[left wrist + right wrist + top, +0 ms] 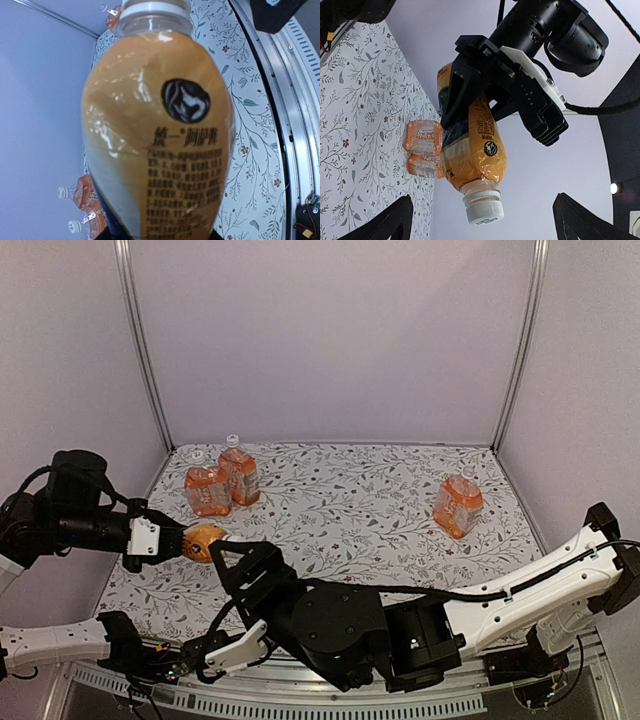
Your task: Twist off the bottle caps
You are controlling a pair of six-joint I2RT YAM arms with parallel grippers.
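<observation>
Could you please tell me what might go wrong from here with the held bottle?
The left claw holds the orange drink bottle roughly on its side above the floral tablecloth; once its white cap loosens, drink could spill.
The right claw stands open around the cap, not touching it; closing off-centre, it might slip.
The grip is on the body, so the bottle may twist with the cap.

White cap [482, 210], orange bottle [479, 155], leafy floral-patterned table [350, 502].

Soft, even, cool-white room light, faint shadows on the pale floral-patterned tabletop [380, 500], white glare streaks across the rounded drink bottle in its opaque orange sleeve [155, 140], its lowest print blurred, small white plastic screw cap [482, 207] sharp, plain pale walls [330, 340] washed flat.
</observation>
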